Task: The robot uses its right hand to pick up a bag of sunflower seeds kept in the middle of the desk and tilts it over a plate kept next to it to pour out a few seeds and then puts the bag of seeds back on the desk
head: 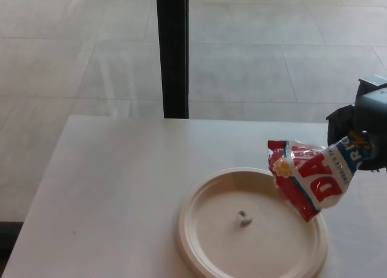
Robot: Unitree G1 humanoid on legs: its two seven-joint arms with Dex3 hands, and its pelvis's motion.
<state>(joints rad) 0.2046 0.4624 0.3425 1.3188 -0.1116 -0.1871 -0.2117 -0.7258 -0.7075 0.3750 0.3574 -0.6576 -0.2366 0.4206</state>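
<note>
Head view: right hand point(361, 136) holds bag point(308, 176) tilted over plate point(199, 254).

Bag of sunflower seeds point(308, 178): you're seeing a red, white and blue packet hanging tilted, mouth leaning left over the plate's right rim.
Plate point(199, 254): round, cream, sitting near-right on the desk.
Seeds point(244, 217): lying mid-plate.

Right hand point(361, 133) tilts seed bag point(308, 176) over plate point(199, 254) holding seeds point(244, 217).

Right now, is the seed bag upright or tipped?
Tipped: the sunflower seed bag, held by the right hand, slants down-left over the plate, where seeds lie.
</note>
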